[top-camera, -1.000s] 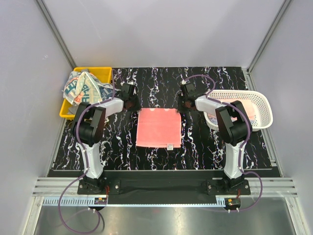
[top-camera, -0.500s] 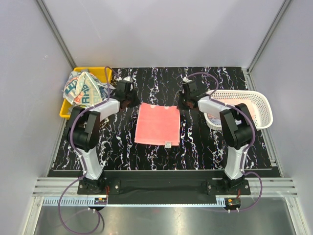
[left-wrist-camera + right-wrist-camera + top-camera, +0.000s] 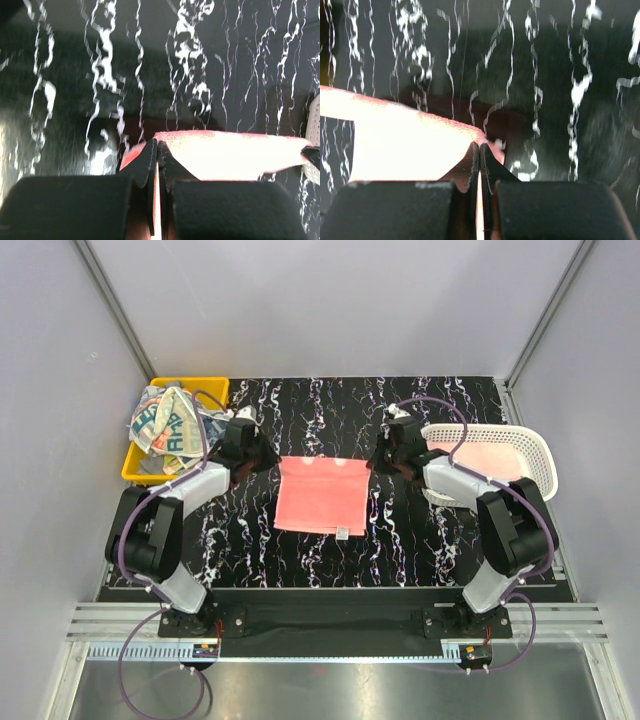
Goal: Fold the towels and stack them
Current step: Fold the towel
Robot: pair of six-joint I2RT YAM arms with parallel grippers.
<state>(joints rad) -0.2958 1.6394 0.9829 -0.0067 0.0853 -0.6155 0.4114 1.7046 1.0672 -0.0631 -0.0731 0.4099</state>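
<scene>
Big picture first: the black marbled table [image 3: 430, 540] fills the overhead view, and dead centre lies the plain pink towel [image 3: 322, 498], its far edge lifted up. At the right sits the white basket [image 3: 530, 455]. In the upper left is the yellow bin [image 3: 215, 386], with a heap of beige towels [image 3: 165, 420] in it.

Now the corners. The left gripper [image 3: 268, 458] is pinching the pink towel's upper-left corner and the right gripper [image 3: 373, 464] its upper-right, both pressed tight on the hem.

It looks soft, light and floppy. Corners are the hold, I'd say, or it sags and bunches.

Pink towel [image 3: 322, 496] — far corners, 10 and 2 o'clock, hidden under left hand [image 3: 266, 456] and right hand [image 3: 377, 462]; wrist views glare-washed.
</scene>
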